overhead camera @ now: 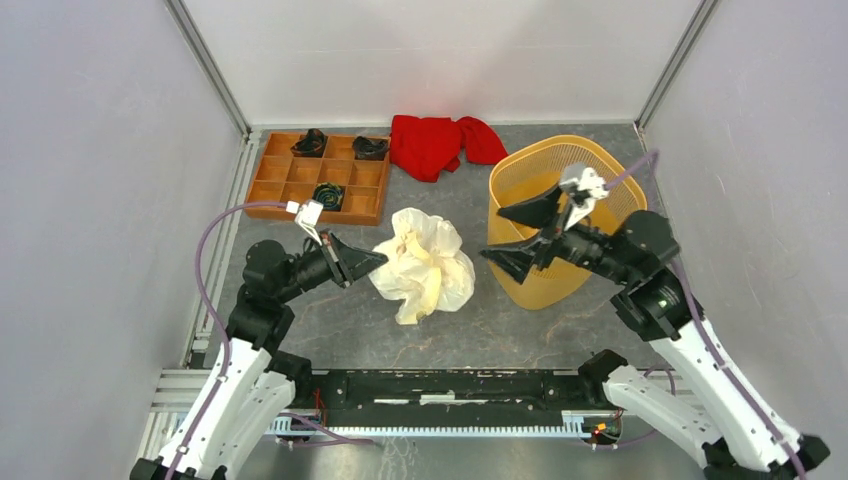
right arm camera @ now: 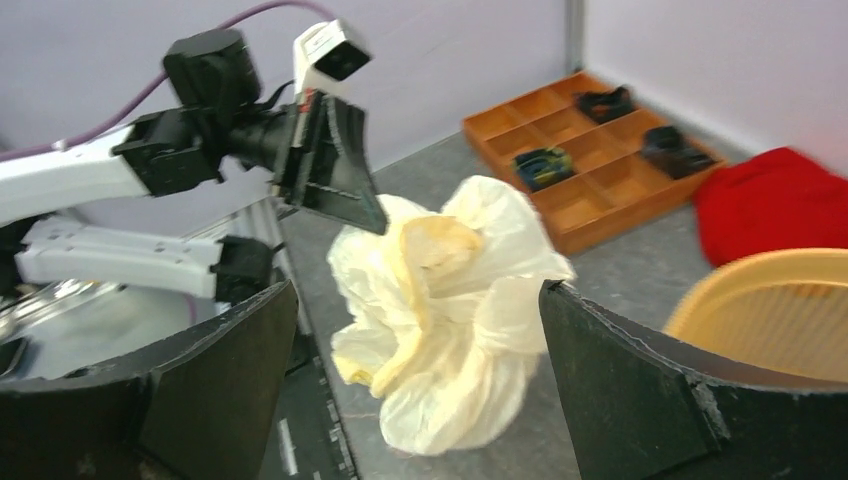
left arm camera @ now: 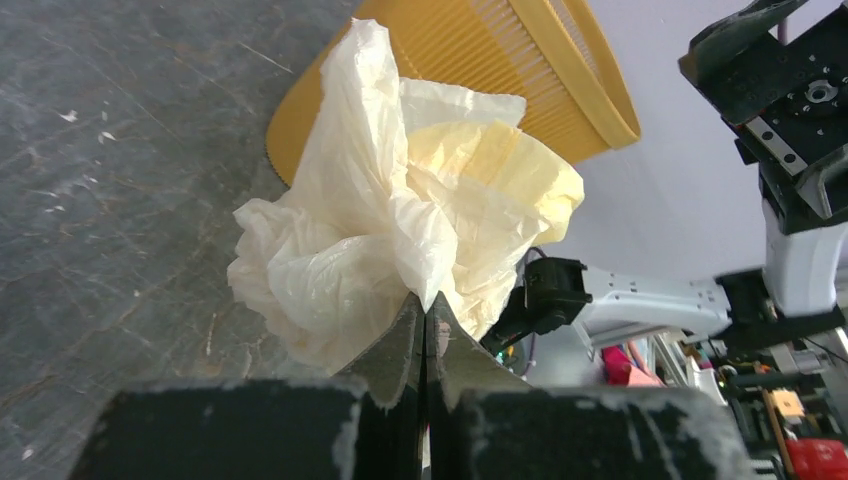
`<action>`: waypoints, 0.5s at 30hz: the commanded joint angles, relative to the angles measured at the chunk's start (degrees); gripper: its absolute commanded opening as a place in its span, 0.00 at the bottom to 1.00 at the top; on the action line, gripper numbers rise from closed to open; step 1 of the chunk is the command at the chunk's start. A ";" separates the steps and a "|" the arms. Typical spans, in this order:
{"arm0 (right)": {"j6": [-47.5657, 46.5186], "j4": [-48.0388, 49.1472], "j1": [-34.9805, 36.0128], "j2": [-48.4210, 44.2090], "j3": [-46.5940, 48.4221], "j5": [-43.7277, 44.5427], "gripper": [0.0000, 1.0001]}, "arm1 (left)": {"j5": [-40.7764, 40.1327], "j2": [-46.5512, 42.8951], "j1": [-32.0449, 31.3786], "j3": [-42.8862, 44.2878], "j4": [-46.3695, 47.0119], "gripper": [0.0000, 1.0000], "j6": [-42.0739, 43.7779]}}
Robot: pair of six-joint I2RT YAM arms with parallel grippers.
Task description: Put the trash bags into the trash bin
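Crumpled cream-white translucent plastic trash bag point(overhead camera: 425, 265) hung bunched in a loose ball over the middle of the dark grey mottled table point(overhead camera: 330, 320), between the two arms and just left of the yellow-orange lattice-sided plastic trash bin point(overhead camera: 540, 285), none of it inside the bin. The left gripper point(overhead camera: 378, 260) reached in from the left with its black fingers pressed together, pinching a fold at the bag's left edge; the left wrist view showed the film caught right at the fingertips. Whether the bag's underside touched the table could not be told. The right gripper point(overhead camera: 490, 233) hung in front of the bin's left wall with its jaws spread wide, pointed at the bag and apart from it, holding nothing. The bin stood at the right side of the table with its rounded rim open upward. Behind the bag lay a rumpled red cloth point(overhead camera: 435, 145), and to its left a brown wooden compartment tray point(overhead camera: 300, 185) holding a few small dark objects point(overhead camera: 327, 194) in separate cells.
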 commanded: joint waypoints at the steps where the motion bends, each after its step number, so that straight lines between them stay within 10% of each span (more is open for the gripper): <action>1: -0.01 -0.86 11.81 4.58 1.07 10.94 0.98 | 3.62 0.30 -1.66 -2.21 7.54 0.02 -2.23; 8: -6.38 -5.33 35.03 16.15 6.16 34.20 0.98 | 4.14 -1.30 -1.71 0.99 3.48 0.02 1.31; 15: -8.76 0.44 36.92 15.50 3.88 38.18 0.98 | 5.98 -4.86 -1.72 2.99 -2.85 0.02 6.34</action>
